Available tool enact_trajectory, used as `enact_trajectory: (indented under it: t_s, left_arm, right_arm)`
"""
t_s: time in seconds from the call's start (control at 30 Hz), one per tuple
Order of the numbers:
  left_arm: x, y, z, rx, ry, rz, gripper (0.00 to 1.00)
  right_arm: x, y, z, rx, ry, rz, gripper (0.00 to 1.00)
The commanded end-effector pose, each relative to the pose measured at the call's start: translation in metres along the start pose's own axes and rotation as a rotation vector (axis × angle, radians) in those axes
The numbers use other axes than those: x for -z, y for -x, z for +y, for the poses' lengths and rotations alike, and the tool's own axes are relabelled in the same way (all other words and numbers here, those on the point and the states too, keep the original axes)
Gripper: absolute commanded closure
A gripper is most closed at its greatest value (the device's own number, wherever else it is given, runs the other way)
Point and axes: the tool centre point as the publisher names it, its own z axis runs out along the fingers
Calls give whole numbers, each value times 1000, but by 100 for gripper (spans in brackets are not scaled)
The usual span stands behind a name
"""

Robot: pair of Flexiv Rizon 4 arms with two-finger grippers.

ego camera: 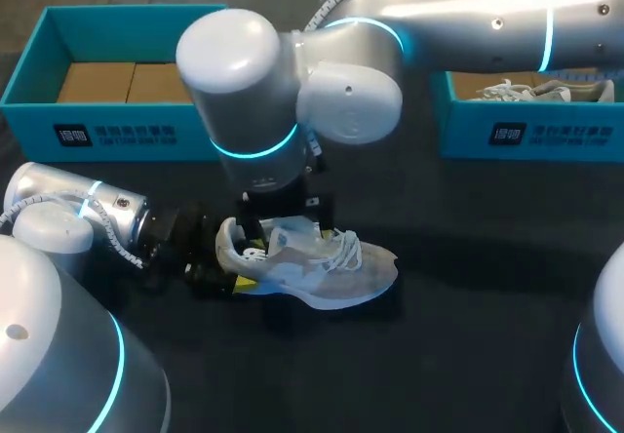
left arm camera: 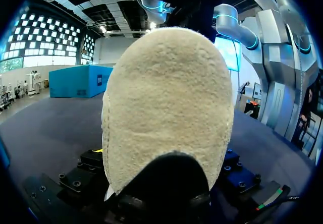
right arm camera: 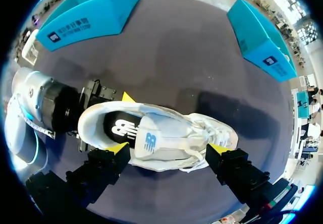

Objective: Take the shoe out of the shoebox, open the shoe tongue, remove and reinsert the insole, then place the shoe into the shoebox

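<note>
right tool [right arm camera: 167, 147] wide open over shoe [ego camera: 322, 262] | left tool [ego camera: 239, 267] at heel [left arm camera: 166, 108], grip unclear | shoeboxes [ego camera: 117, 133] [ego camera: 531, 138] behind

Dark table [ego camera: 468, 335], two brown cardboard pieces [ego camera: 122, 82] side by side

From where I stand, the table [ego camera: 468, 257] is what there is to see: a broad, flat top covered in something dark and matte, charcoal from above and closer to a dusky grey-violet from lower down. It has no gloss or pattern, and I can make out no seams. The light on it is even and soft, coming from overhead. A shadow [ego camera: 292, 321] lies near the middle with blurred edges, a shade darker than the top around it. The far side looks a little paler and browner.
</note>
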Motion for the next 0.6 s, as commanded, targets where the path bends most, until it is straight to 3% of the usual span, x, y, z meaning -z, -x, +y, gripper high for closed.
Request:
enact_trajectory:
  t_s: [0.03, 0.6]
  left_arm:
    - [0, -1, -1, 0, 3, -2, 100]
    - [0, -1, -1, 0, 3, -2, 100]
  right_arm:
    - [0, -3, -2, -1327, 14, -14, 0]
    - [-19, -13, 2, -1343, 25, -25, 0]
